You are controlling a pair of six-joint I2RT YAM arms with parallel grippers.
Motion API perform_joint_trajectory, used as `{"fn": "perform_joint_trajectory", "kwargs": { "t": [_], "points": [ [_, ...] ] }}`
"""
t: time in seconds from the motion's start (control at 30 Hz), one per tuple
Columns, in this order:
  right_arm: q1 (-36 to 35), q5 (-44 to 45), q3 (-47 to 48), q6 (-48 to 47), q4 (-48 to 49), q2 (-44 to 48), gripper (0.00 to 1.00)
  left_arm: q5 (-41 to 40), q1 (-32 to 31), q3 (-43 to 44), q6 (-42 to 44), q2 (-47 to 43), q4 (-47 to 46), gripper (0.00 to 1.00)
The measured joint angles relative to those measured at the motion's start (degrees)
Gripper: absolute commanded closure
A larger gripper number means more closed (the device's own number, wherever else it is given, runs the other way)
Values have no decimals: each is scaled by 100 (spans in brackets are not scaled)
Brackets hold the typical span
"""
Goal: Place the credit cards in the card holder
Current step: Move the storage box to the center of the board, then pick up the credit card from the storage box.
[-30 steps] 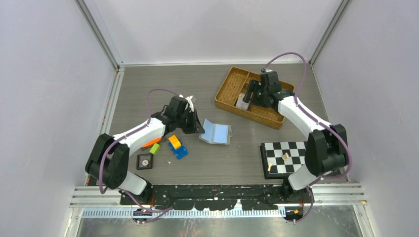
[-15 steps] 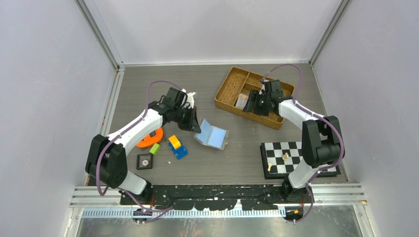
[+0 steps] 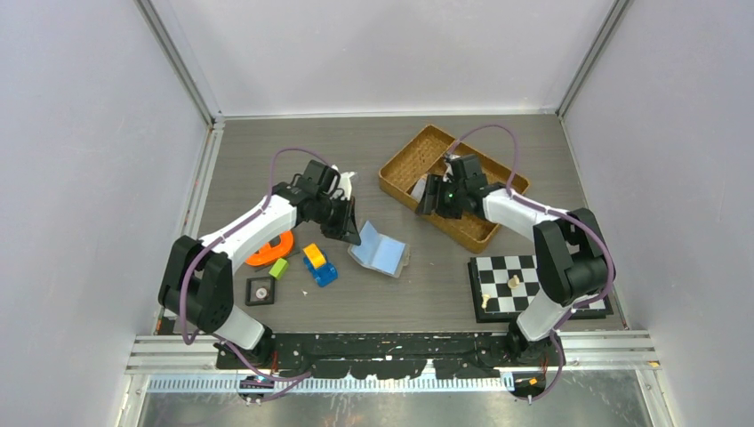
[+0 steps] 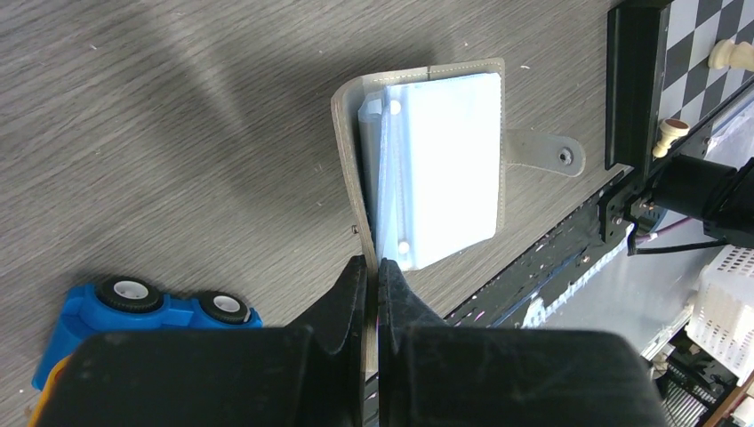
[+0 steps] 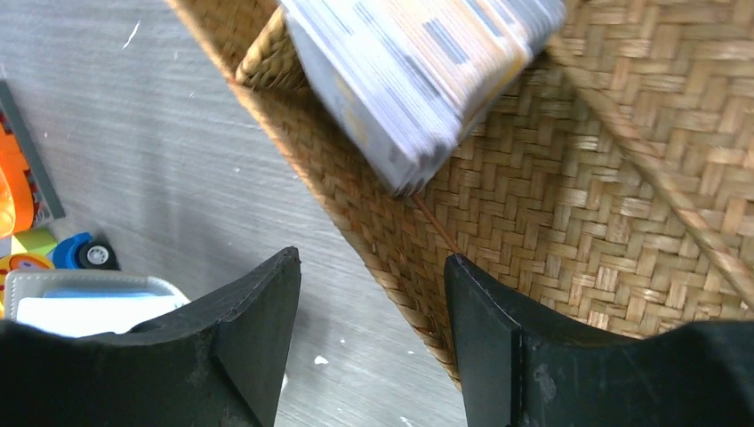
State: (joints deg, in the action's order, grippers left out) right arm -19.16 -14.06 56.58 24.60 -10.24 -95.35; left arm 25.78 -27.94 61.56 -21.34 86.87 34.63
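The card holder [image 3: 382, 255] lies open on the table, light blue inside up, with its snap tab [image 4: 542, 153] sticking out. My left gripper [image 3: 349, 231] is shut on the edge of its grey cover [image 4: 356, 178], holding that flap up. A stack of credit cards [image 5: 418, 80] leans in the woven basket [image 3: 405, 156]; it also shows in the top view [image 3: 416, 188]. My right gripper [image 3: 426, 197] is open and empty, its jaws astride the basket's near wall [image 5: 373, 222], just short of the stack.
A blue and yellow toy car [image 3: 320, 267], a green block [image 3: 279, 267], an orange ring [image 3: 267, 251] and a black dial tile [image 3: 260, 290] lie at the left. A chessboard [image 3: 525, 280] with pieces sits at the front right.
My right gripper has swung left along the basket, and the basket has turned and shifted left with it. My left gripper has drawn the card holder slightly left.
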Motion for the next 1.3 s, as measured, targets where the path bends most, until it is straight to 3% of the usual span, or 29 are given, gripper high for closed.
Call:
{"fn": "perform_joint_trajectory", "kwargs": {
  "t": [0.2,0.37,0.67,0.93,1.3],
  "points": [
    [-431,140,24,125,-26,0,34,-4,0,-15,76,17,-4,100],
    [-555,417,422,-17,-529,2,27,-15,9,-20,85,39,-4,100],
    [-575,1047,1628,-903,-1447,181,17,-72,33,-20,122,164,2,100],
    [-542,1174,2610,-1878,-1858,-575,17,-197,61,-20,216,197,17,100],
    [7,238,2940,-2747,-2509,-1283,17,-219,70,-24,199,201,11,100]
  ]
}}
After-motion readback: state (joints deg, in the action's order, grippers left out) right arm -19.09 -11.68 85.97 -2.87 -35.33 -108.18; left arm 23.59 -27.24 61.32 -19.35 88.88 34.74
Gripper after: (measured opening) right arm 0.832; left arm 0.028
